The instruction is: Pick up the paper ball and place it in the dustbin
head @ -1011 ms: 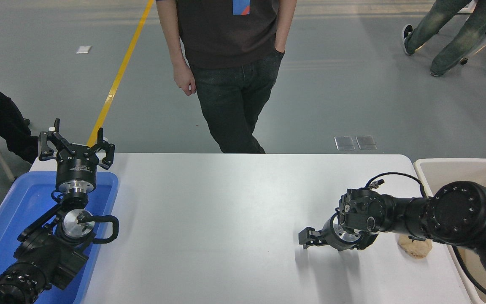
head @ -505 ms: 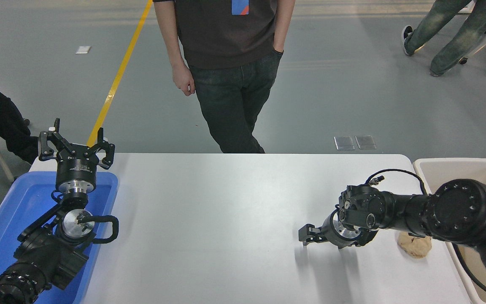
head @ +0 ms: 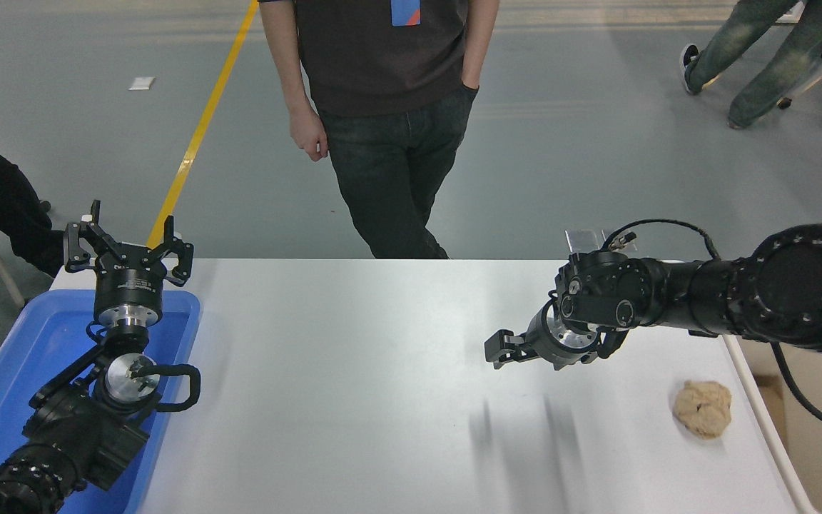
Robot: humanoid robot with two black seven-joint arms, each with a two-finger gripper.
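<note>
The paper ball, a lumpy tan wad, lies on the white table near its right edge. My right gripper hangs above the table, pointing down, well to the left of the ball and farther back. It is open and holds nothing. The dustbin, beige with a rounded rim, stands just off the table's right edge, partly behind my right arm. My left gripper is parked open at the far left, over the blue tray.
A shallow blue tray sits at the table's left end under my left arm. A person in dark clothes stands at the table's far side. Other people's legs show at the top right and far left.
My right arm has risen and swung back and slightly left, off the table surface. The paper ball, partly hidden by the arm before, now shows in full.
</note>
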